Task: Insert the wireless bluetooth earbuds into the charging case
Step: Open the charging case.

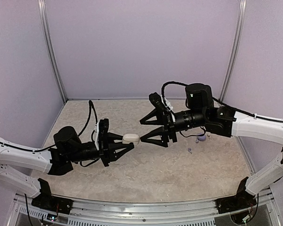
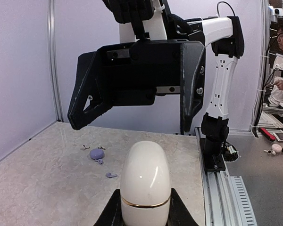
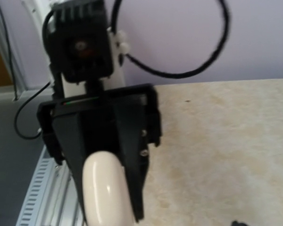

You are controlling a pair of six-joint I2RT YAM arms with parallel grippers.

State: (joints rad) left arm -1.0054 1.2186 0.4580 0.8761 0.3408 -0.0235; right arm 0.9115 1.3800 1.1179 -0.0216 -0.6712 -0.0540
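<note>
Left gripper [image 1: 128, 141]: jaws clamped on the white case [image 1: 131, 138], held clear of the worktop [image 1: 146, 174] near the centre. Case is closed, and the left wrist view shows a gold seam line around it. Its nose points at the right gripper [image 1: 141, 132], whose jaws stand wide apart with nothing in them. The nose sits right at their mouth, close to the lower fingertip; can't tell if they touch. One earbud [image 1: 190, 150] lies loose on the worktop, right of centre, below the right arm [image 1: 254, 125]. Lilac case [image 1: 203, 138] lies just past it. A small pale piece [image 1: 197, 140] sits beside that, too small to identify. Right wrist view is blurred: left gripper end-on, white case in it.
</note>
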